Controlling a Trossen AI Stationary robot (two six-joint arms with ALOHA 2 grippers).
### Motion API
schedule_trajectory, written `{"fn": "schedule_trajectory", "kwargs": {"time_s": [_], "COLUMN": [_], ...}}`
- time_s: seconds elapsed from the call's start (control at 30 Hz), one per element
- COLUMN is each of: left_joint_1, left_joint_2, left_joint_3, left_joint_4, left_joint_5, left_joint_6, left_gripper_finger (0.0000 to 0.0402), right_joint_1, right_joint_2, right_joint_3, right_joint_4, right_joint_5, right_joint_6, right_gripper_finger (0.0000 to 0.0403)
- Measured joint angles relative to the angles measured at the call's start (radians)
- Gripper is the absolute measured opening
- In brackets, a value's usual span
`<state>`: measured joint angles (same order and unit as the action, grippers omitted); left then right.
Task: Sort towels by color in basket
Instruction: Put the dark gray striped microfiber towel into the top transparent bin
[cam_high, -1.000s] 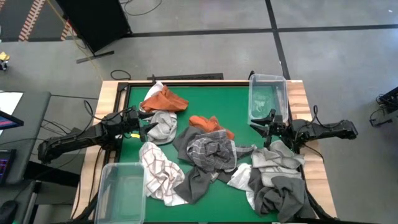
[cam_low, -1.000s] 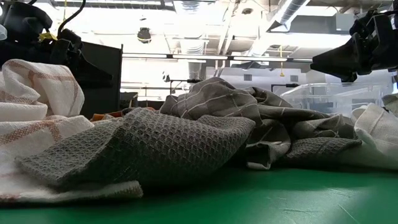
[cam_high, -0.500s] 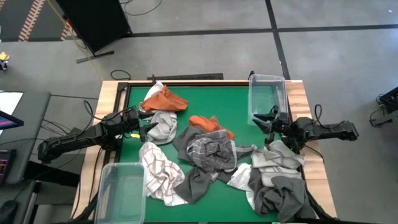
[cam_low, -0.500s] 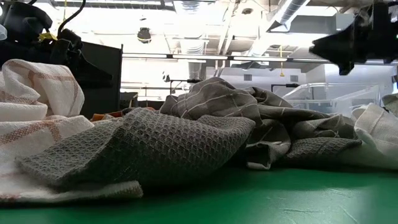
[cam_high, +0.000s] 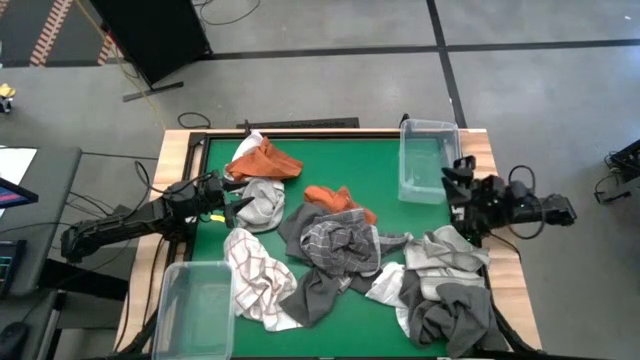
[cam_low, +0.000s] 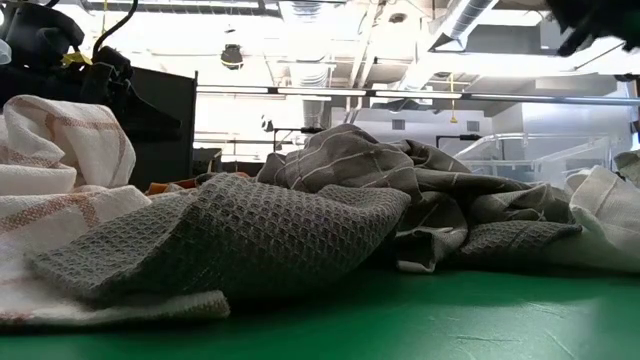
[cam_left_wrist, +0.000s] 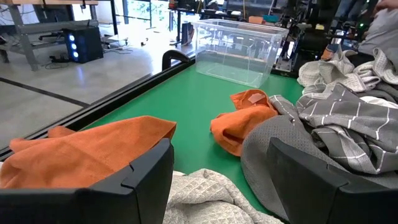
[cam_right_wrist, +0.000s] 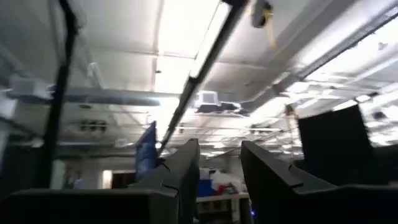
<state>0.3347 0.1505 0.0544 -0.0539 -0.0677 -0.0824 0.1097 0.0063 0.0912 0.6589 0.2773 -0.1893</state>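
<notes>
Towels (cam_high: 340, 245) lie on the counter (cam_high: 380, 180), both clear bins (cam_high: 428, 160) hold nothing, and each hand (cam_high: 232, 198) is open, empty.

I see my right gripper (cam_right_wrist: 219, 168) aimed up at the ceiling, its two dark fingers (cam_right_wrist: 180, 171) a narrow gap apart with nothing between them; beyond the fingertips run bright strip lights (cam_right_wrist: 208, 37), ducts and a dark panel (cam_right_wrist: 329, 143)
</notes>
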Motion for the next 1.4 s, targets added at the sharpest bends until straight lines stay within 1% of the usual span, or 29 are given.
{"fn": "schedule_trajectory", "kwargs": {"time_s": [0.07, 0.2, 0.3, 0.43, 0.5, 0.73, 0.83, 0.93, 1.07, 1.2, 1.3, 1.4], "left_joint_1": [0.0, 0.0, 0.0, 0.0, 0.0, 0.0, 0.0, 0.0, 0.0, 0.0, 0.0, 0.0], "left_joint_2": [0.0, 0.0, 0.0, 0.0, 0.0, 0.0, 0.0, 0.0, 0.0, 0.0, 0.0, 0.0], "left_joint_3": [0.0, 0.0, 0.0, 0.0, 0.0, 0.0, 0.0, 0.0, 0.0, 0.0, 0.0, 0.0], "left_joint_4": [0.0, 0.0, 0.0, 0.0, 0.0, 0.0, 0.0, 0.0, 0.0, 0.0, 0.0, 0.0], "left_joint_5": [0.0, 0.0, 0.0, 0.0, 0.0, 0.0, 0.0, 0.0, 0.0, 0.0, 0.0, 0.0], "left_joint_6": [0.0, 0.0, 0.0, 0.0, 0.0, 0.0, 0.0, 0.0, 0.0, 0.0, 0.0, 0.0], "left_gripper_finger": [0.0245, 0.0245, 0.0245, 0.0245, 0.0245, 0.0245, 0.0245, 0.0245, 0.0245, 0.0245, 0.0245, 0.0245], "right_joint_1": [0.0, 0.0, 0.0, -0.001, -0.001, -0.001, -0.001, -0.002, -0.008, -0.008, -0.005, 0.003], "right_joint_2": [0.0, 0.038, 0.107, 0.238, 0.313, 0.563, 0.66, 0.745, 0.871, 0.984, 1.059, 1.111], "right_joint_3": [0.061, 0.229, 0.352, 0.473, 0.5, 0.549, 0.554, 0.554, 0.555, 0.555, 0.555, 0.555], "right_joint_4": [-0.106, -0.439, -0.664, -0.883, -0.941, -0.95, -0.855, -0.695, -0.402, -0.066, 0.176, 0.429], "right_joint_5": [-0.037, -0.047, -0.047, -0.046, -0.046, -0.045, -0.026, -0.013, -0.011, -0.011, -0.011, -0.012], "right_joint_6": [0.004, 0.081, 0.138, 0.179, 0.182, 0.2, 0.161, 0.103, -0.015, -0.148, -0.232, -0.358], "right_gripper_finger": [0.015, 0.015, 0.015, 0.015, 0.015, 0.015, 0.015, 0.015, 0.015, 0.015, 0.015, 0.015]}}
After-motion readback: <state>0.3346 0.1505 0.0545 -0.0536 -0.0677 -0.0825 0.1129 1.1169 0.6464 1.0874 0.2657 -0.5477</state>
